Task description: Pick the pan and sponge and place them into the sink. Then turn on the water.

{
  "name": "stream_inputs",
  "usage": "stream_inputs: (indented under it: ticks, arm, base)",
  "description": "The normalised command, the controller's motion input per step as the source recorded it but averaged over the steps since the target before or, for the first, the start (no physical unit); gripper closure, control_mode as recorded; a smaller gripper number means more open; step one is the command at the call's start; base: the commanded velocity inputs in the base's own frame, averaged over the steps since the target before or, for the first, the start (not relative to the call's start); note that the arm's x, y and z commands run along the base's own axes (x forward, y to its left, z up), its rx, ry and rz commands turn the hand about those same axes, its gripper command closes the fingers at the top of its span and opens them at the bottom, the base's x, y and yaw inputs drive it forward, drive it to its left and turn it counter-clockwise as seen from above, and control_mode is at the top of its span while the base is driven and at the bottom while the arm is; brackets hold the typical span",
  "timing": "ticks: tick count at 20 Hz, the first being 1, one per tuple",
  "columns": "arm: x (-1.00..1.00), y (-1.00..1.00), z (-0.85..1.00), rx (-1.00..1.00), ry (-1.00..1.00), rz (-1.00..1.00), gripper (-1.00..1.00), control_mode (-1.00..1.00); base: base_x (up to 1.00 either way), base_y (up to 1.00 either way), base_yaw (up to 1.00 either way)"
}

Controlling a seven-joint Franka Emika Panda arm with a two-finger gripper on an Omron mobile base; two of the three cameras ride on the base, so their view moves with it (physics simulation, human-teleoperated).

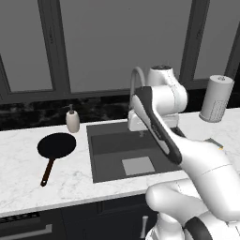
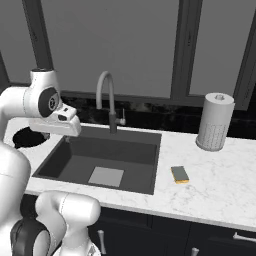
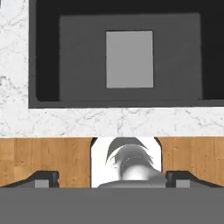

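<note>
Gripper [image 3: 112, 179] wide open, empty, poised above sink [image 1: 101, 159]. Pan [image 1: 56, 145] on tabletop [image 1: 18, 164] at sink's 9 o'clock; sponge [image 2: 180, 174] at 3 o'clock. Risks: thin handle [image 1: 48, 171] slipping, pan tilting; arm clipping faucet [image 2: 106, 97] when swinging across.

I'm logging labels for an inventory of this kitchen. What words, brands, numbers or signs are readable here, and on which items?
None: no readable text in any view.
soap dispenser: plain beige, no label.
paper towel roll: only a fine dotted texture, no print.
sponge, pan, faucet, sink: no markings.
Robot arm: plain white and dark, faint logo marks, not readable.
</note>
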Motion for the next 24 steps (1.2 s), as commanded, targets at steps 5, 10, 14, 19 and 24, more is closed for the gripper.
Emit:
stream_inputs:
  ticks: [5, 10, 14, 19, 24]
  arm:
    - [-0.23, 1.00, -0.64, -0.07, 0.18, -0.08, -1.00, -1.00]
    - [0.09, 1.00, -0.44, 0.00, 0.21, -0.06, -1.00, -1.00]
    - [0.46, 1.00, -0.18, 0.03, 0.22, -0.05, -1.00, -1.00]
    - [0.60, 1.00, -0.09, -0.04, 0.11, -0.03, -1.00, -1.00]
    - [0.55, 1.00, 0.00, -0.17, 0.01, -0.09, -1.00, -1.00]
  base:
    - [0.00, 0.00, 0.00]
    - [0.00, 0.00, 0.00]
    - [0.00, 0.00, 0.00]
    - [0.00, 0.00, 0.00]
    - [0.00, 0.00, 0.00]
